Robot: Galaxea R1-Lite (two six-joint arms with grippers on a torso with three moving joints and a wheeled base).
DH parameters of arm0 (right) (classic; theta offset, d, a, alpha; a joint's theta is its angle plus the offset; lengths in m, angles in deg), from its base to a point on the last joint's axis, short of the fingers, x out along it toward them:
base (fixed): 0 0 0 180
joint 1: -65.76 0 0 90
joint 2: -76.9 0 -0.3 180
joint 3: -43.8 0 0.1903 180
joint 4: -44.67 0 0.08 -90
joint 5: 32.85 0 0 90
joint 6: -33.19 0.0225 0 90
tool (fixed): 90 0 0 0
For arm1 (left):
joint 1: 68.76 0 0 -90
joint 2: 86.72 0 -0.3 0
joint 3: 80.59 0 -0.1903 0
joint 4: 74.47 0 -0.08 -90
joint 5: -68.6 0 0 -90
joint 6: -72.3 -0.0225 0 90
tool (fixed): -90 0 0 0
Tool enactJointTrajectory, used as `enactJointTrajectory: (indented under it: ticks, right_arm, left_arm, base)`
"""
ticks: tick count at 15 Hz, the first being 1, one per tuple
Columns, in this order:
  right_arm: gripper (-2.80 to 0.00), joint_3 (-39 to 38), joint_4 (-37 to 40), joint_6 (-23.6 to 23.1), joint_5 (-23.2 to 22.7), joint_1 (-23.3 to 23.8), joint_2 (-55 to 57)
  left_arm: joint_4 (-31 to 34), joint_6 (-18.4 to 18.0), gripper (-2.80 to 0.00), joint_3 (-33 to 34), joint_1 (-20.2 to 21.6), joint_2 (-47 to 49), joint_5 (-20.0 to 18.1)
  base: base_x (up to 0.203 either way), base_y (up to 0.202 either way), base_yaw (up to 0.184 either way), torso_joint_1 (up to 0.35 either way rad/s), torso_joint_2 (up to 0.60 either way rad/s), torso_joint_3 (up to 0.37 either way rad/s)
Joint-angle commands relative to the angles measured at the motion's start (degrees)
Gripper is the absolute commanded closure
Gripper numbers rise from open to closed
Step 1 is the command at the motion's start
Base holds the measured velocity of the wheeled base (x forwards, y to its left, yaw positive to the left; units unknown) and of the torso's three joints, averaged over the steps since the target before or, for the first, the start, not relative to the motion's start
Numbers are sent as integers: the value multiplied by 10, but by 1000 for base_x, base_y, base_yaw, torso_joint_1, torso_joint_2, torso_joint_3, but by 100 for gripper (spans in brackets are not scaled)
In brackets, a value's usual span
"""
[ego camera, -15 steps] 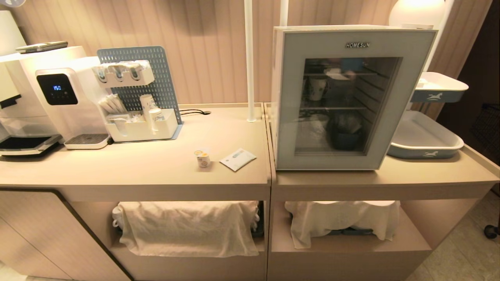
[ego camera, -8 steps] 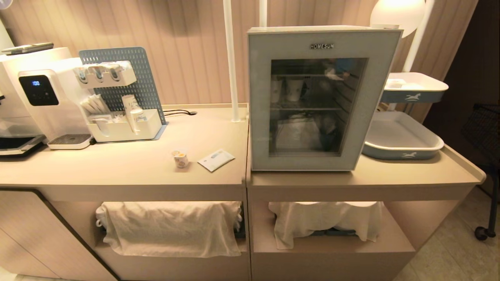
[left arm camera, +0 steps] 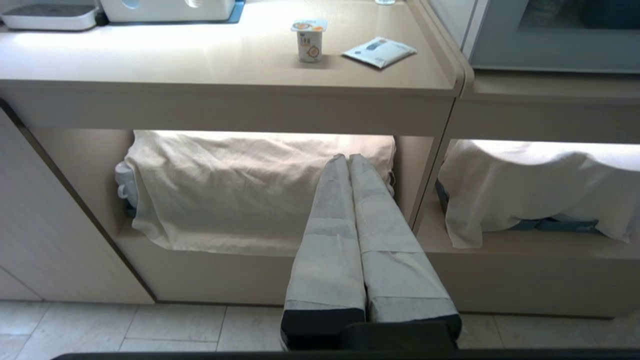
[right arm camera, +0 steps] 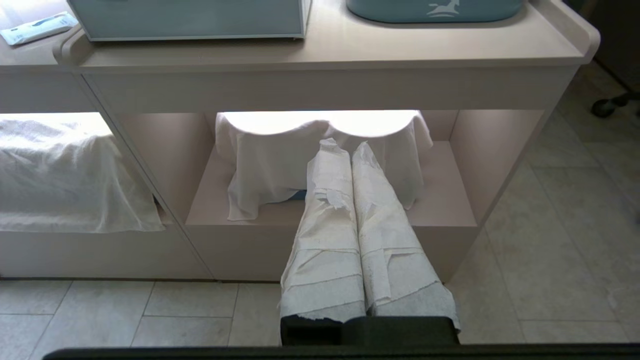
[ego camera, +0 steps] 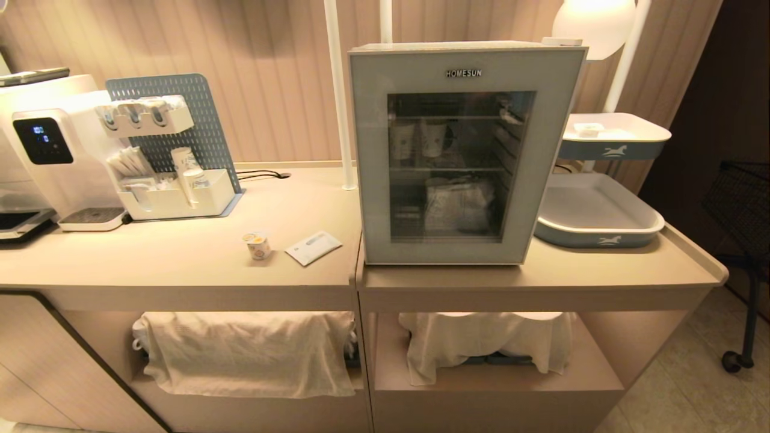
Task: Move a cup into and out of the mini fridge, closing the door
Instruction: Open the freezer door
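Item: the cup, small, white with an orange label, upright on the counter, left of the mini fridge and just left of a flat white packet. Its long axis is vertical, sealed top upward.

Item: the mini fridge, on the adjoining counter section; the door is flush shut, with paper cups dimly visible behind the glass.

Item: left gripper, fingers pressed together, empty, hanging low in front of the cloth-covered shelf beneath the counter. The cup lies above and beyond it, slightly toward the side away from the mini fridge.

Item: right gripper, likewise clenched and empty, hanging low below the mini fridge.

Judgement: neither arm has begun. The left gripper is the nearer to the cup; the right sits nearer the door. Any reach calls for a lift well above the counter edge first.
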Motion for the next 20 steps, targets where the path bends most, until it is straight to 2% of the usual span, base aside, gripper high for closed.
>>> enactJointTrajectory:
  ticks: [1, 9, 11, 13, 14, 16, 18, 20]
  right_arm:
    - [0, 0, 1, 0, 0, 0, 0]
    - [0, 0, 1, -1, 0, -1, 0]
    - [0, 0, 1, -1, 0, -1, 0]
    - [0, 0, 1, 0, 0, -1, 0]
    - [0, 0, 1, 0, 0, -1, 0]
    - [0, 0, 1, 0, 0, -1, 0]
    - [0, 0, 1, 0, 0, -1, 0]
    - [0, 0, 1, -1, 0, -1, 0]
  left_arm:
    - [0, 0, 0, 1, 1, 0, 0]
    - [6, -5, 0, -1, 1, 6, 2]
    - [8, -8, 0, -29, 1, 12, 5]
    - [45, -4, 0, -144, 1, 45, 12]
    - [78, 7, 0, -237, 1, 77, 17]
    - [166, 40, 0, -473, 0, 177, 29]
    - [256, 73, 0, -673, -5, 346, 31]
    - [314, 96, 0, -784, -10, 528, 5]
  base:
    - [101, -4, 5, -3, -6, 3]
    - [183, 0, -1, 2, 3, 2]
    - [32, 0, 2, 6, 4, 1]
    - [0, 0, 0, 0, 0, 0]
    - [0, 0, 0, 0, 0, 0]
    - [0, 0, 0, 0, 0, 0]
    - [0, 0, 0, 0, 0, 0]
    - [0, 0, 0, 0, 0, 0]
